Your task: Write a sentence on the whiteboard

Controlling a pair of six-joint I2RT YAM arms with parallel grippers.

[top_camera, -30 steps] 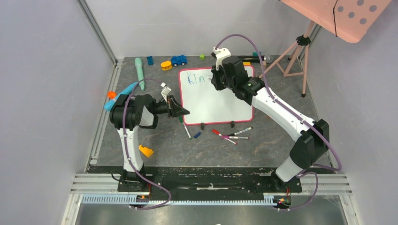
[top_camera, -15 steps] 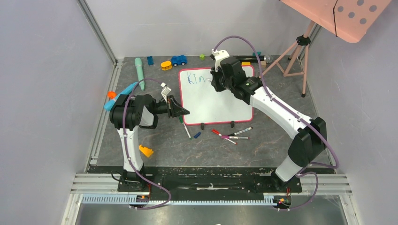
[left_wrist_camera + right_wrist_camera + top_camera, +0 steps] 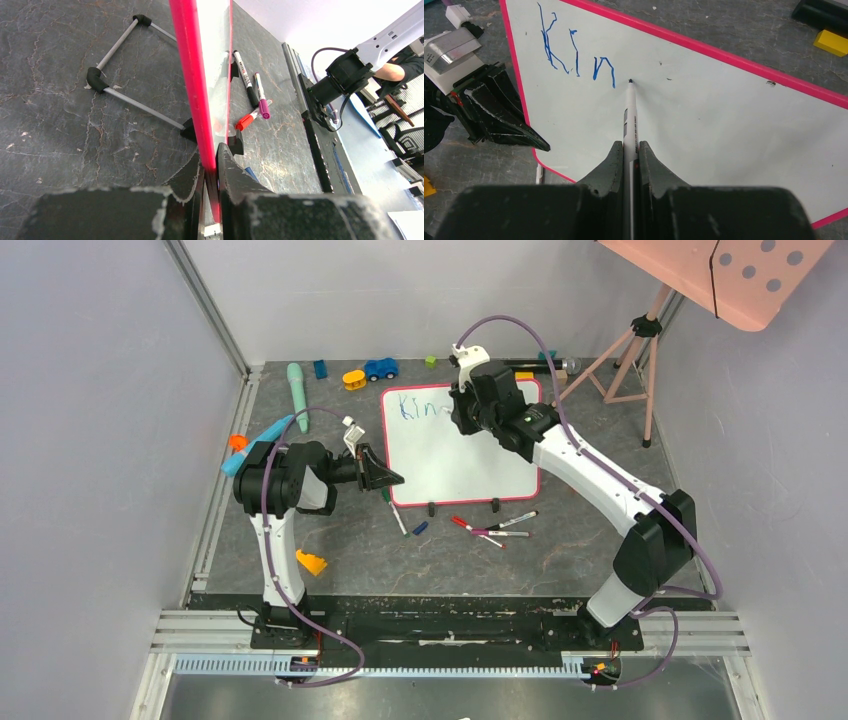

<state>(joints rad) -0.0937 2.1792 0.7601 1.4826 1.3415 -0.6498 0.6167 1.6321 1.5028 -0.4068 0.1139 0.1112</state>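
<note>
The whiteboard, glossy white with a pink-red frame, lies tilted on the dark table; it also shows in the right wrist view and edge-on in the left wrist view. Blue letters "Kin" stand at its top left, seen too from the top. My right gripper is shut on a marker whose tip touches the board just right of the "n". My left gripper is shut on the board's left frame edge; in the top view it sits at the board's lower left.
Loose markers lie in front of the board, one more by its left foot. Toys sit at the back: a blue car, a yellow piece, a teal tube. A tripod stands at the right, and a yellow wedge lies near the left base.
The right arm has shifted slightly down between the earliest frame and now; the last half second shows no visible movement. The left arm has not moved.
</note>
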